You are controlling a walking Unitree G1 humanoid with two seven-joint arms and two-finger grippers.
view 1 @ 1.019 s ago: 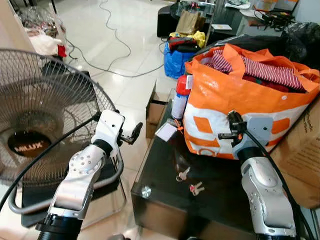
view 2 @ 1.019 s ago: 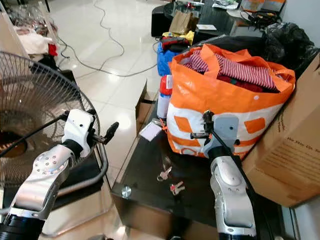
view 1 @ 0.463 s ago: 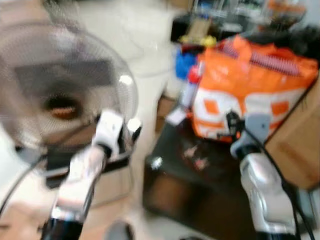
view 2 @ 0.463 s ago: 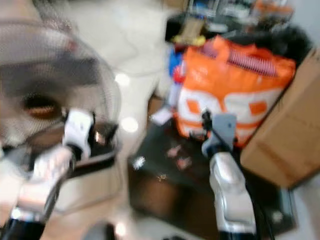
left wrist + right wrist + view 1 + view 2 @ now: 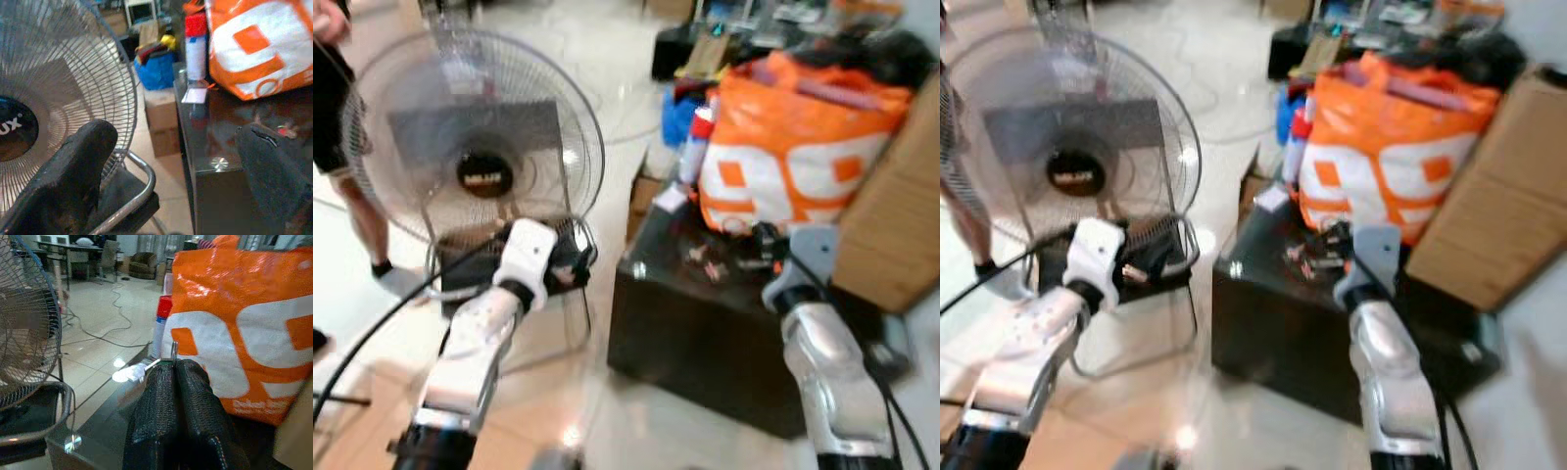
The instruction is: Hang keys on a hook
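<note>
Black glass forms the top of the low counter (image 5: pixel 705 323), where the keys (image 5: pixel 703 262) lie as a small blurred cluster in front of an orange and white bag (image 5: pixel 793 147). The right wrist view brings out a thin metal ring (image 5: pixel 174 351) pinched at the tips of the right gripper (image 5: pixel 176 369), its fingers pressed together. The left wrist view shows the left gripper (image 5: pixel 171 152) spread wide and empty, beside a standing fan (image 5: pixel 475 147) with a wire grille. A red-capped spray can (image 5: pixel 196 46) stands on the counter by the bag. Pale glossy tiles (image 5: pixel 1224 88) cover the floor, and a cardboard box (image 5: pixel 1498 206) sits to the right.
</note>
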